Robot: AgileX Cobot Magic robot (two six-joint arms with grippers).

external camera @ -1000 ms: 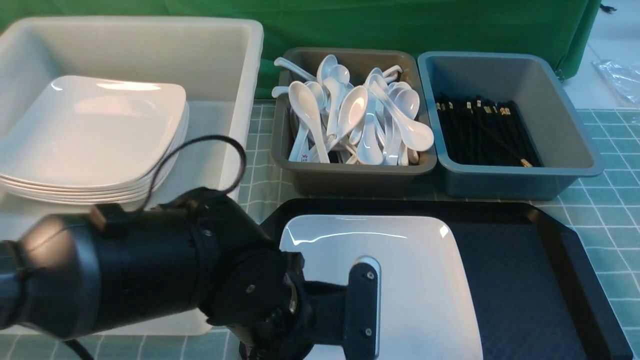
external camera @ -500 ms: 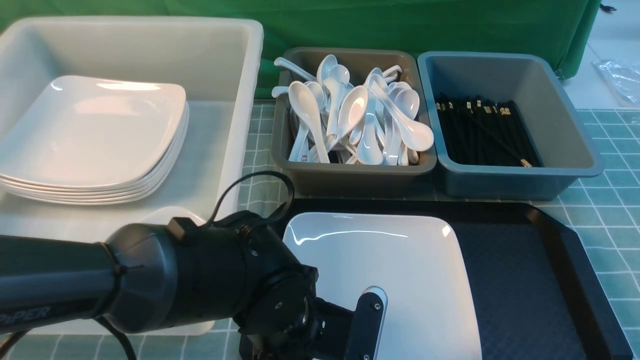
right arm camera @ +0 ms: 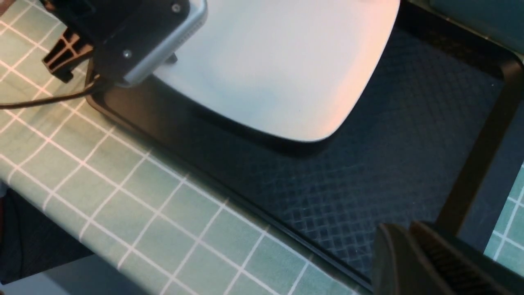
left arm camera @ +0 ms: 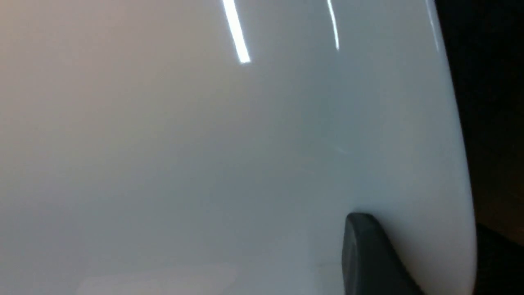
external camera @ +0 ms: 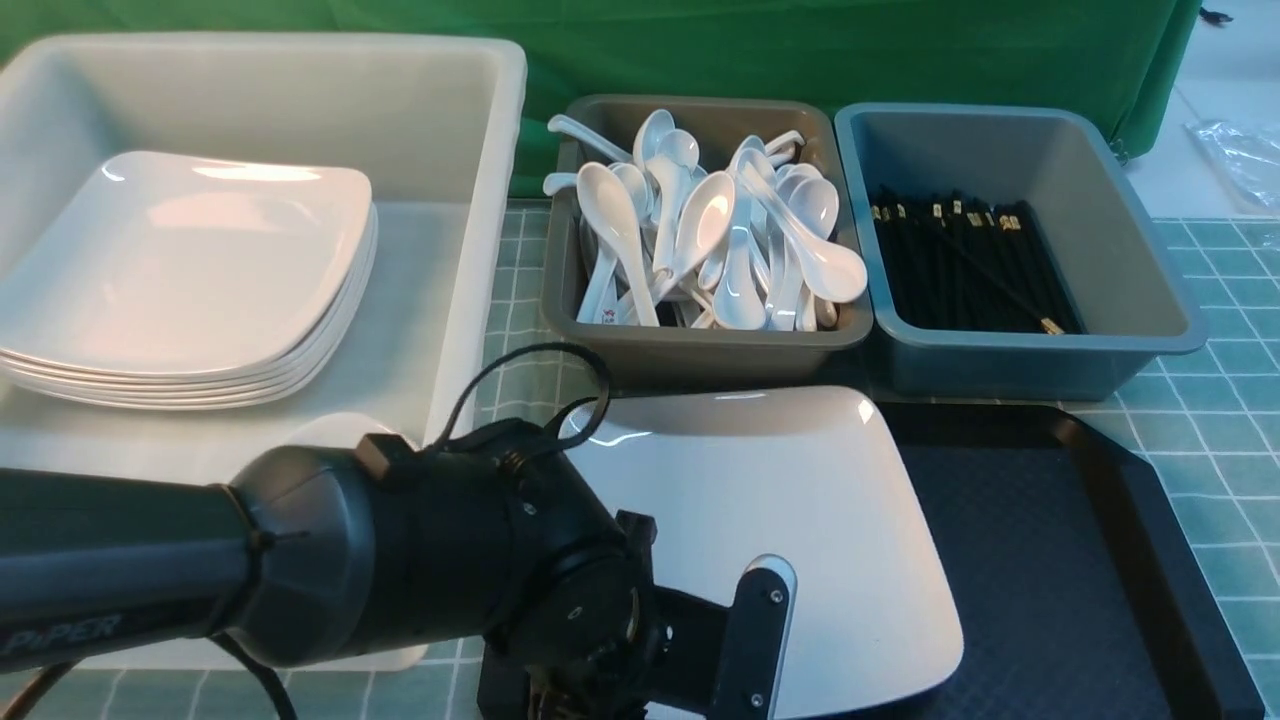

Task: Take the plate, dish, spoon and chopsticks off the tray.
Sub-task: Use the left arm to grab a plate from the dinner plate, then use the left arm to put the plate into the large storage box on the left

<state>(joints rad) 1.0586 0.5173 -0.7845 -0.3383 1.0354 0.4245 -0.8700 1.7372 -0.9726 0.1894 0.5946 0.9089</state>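
Beyond my fingers (external camera: 765, 640) the spoon bin (external camera: 700, 352) crowds the lifted plate's (external camera: 800, 510) far edge, while the tray (external camera: 1050, 560) right of them lies bare.

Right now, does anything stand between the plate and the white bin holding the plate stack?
The side wall of the white bin rises between the plate and the stack of plates; my left arm also reaches across that path.

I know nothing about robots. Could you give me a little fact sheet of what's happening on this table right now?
Plate: raised and tilted over the tray
Left gripper: closing on the plate's near edge
Right gripper: shut, holding nothing
White bin: stack of plates
Brown bin: white spoons
Grey-blue bin: black chopsticks
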